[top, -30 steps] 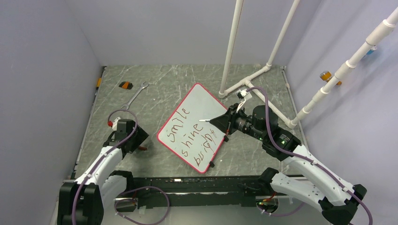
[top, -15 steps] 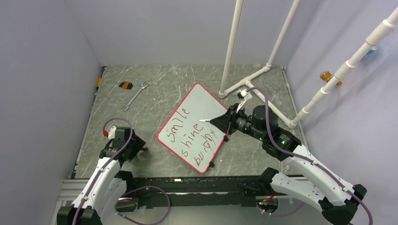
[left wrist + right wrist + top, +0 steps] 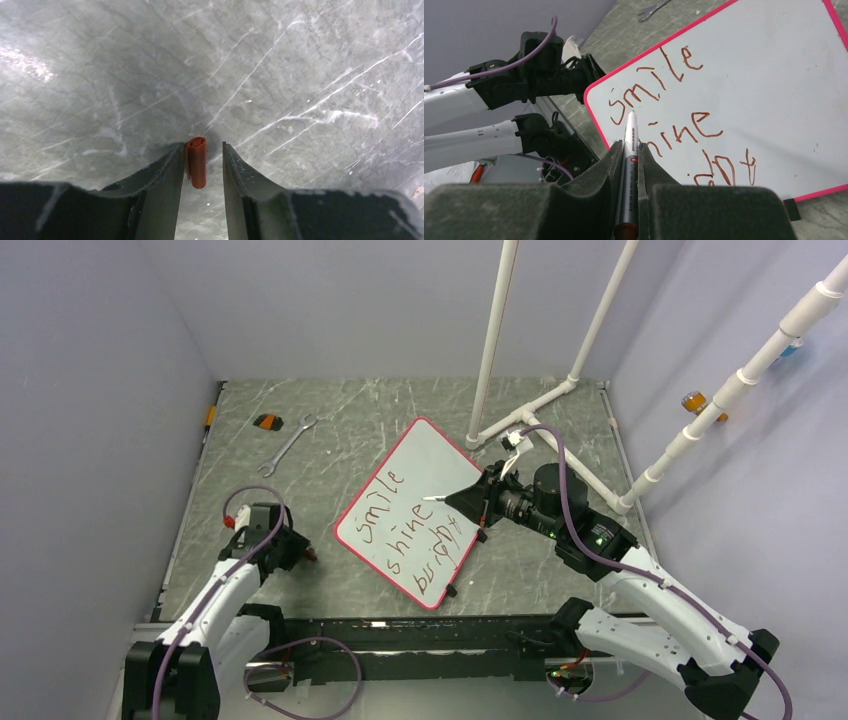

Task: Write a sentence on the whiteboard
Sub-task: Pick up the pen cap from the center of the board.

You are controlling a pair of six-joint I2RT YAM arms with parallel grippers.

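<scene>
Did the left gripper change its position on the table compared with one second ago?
Yes. The left gripper has drawn back a little toward its own base, farther from the wrench.

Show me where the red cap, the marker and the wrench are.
red cap [image 3: 195, 162], left wrist view, middle of its side.
marker [image 3: 629, 172], right wrist view, on the grey barrel.
wrench [image 3: 289, 444], top external view, middle of its shaft.

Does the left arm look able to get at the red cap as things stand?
Likely yes: the red cap sits between the left tool's parted jaws, with nothing blocking it on either side.
</scene>
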